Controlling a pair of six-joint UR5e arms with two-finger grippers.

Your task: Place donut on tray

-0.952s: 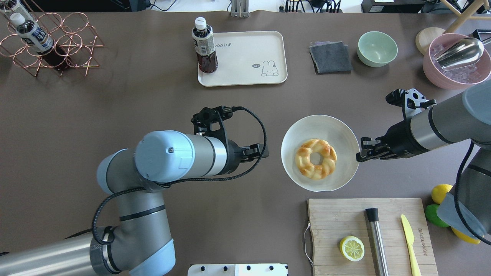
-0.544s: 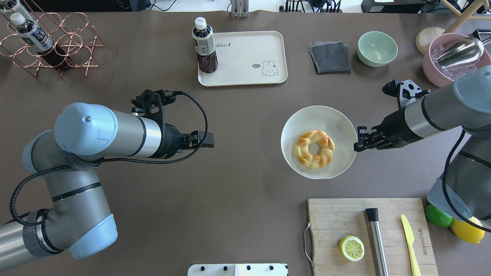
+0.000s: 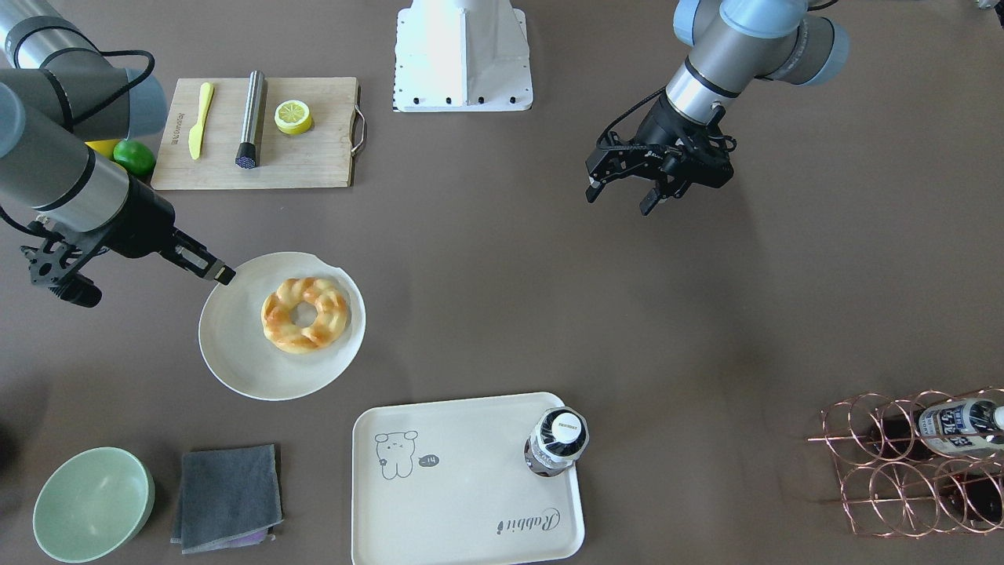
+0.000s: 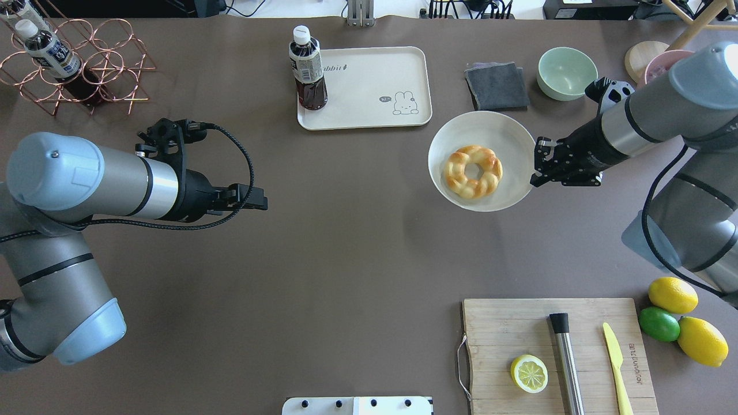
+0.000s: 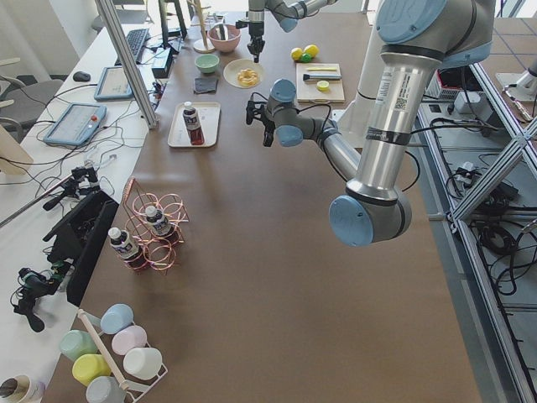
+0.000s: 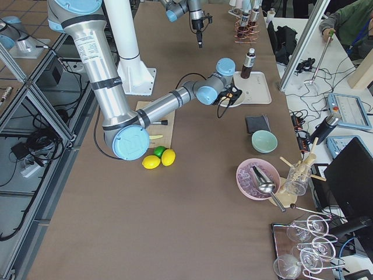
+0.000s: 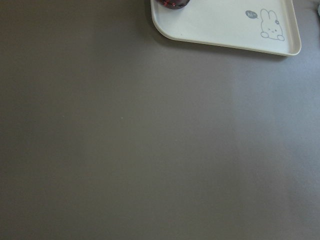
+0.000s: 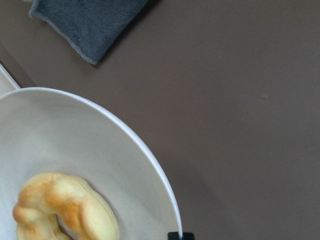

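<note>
The donut (image 4: 473, 171), a golden braided ring, lies on a round white plate (image 4: 507, 135) just right of the tray. My right gripper (image 4: 539, 167) is shut on the plate's right rim; I cannot tell whether the plate is off the table. In the right wrist view the donut (image 8: 70, 207) and the plate (image 8: 75, 135) fill the lower left. The cream tray (image 4: 369, 109) with the rabbit drawing lies at the far middle. My left gripper (image 4: 258, 202) is open and empty over bare table at the left, as the front view (image 3: 620, 196) also shows.
A dark drink bottle (image 4: 307, 69) stands on the tray's left corner. A grey cloth (image 4: 497, 86) and a green bowl (image 4: 567, 73) lie right of the tray. A cutting board (image 4: 507, 323) with lemon half, rod and knife is near right. A wire rack (image 4: 75, 63) stands far left.
My right gripper has moved the plate with the donut away from me, up beside the tray. My left arm has drawn back to the left.
</note>
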